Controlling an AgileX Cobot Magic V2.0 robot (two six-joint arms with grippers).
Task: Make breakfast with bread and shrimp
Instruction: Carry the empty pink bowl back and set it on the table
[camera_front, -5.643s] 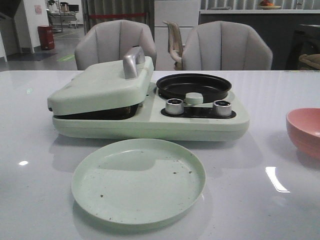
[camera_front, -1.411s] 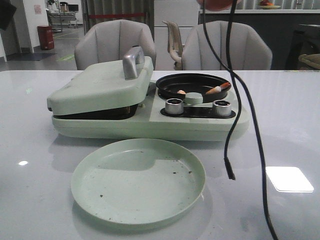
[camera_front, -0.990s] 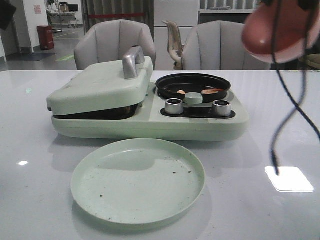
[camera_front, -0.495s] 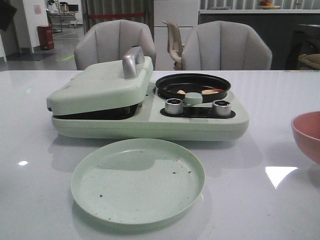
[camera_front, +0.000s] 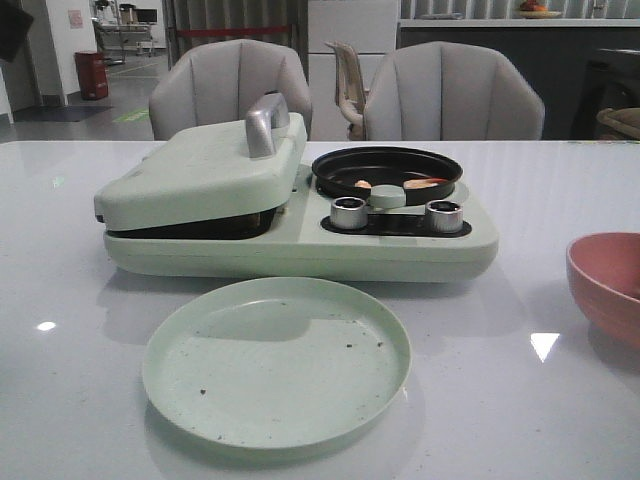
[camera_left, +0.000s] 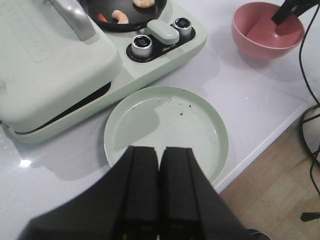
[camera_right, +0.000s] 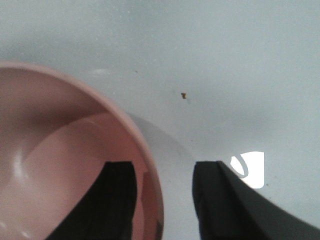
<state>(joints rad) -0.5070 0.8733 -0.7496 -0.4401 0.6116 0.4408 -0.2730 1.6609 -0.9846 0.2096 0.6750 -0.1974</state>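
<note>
Two pink-orange shrimp (camera_front: 362, 184) (camera_front: 425, 183) lie in the black round pan (camera_front: 385, 163) of the pale green breakfast maker; they also show in the left wrist view (camera_left: 120, 16). The bread is hidden or out of view. The pink bowl (camera_front: 610, 280) stands on the table at the right edge. My right gripper (camera_right: 163, 167) is open and straddles the bowl's rim (camera_right: 145, 150), one finger inside the bowl and one outside. One of its fingers (camera_left: 286, 11) shows in the left wrist view. My left gripper (camera_left: 160, 149) is shut and empty above the plate's near edge.
The breakfast maker's hinged lid (camera_front: 200, 170) with a silver handle (camera_front: 266, 122) is down over its left half. Two silver knobs (camera_front: 348, 212) sit at its front. A pale green plate (camera_front: 275, 360) lies before it. Two chairs (camera_front: 455, 95) stand behind the table. Cables (camera_left: 307, 90) hang at the table's edge.
The pan was bare and now holds shrimp. The pink bowl was raised over the pan, carried right, and now rests on the table at the right.
</note>
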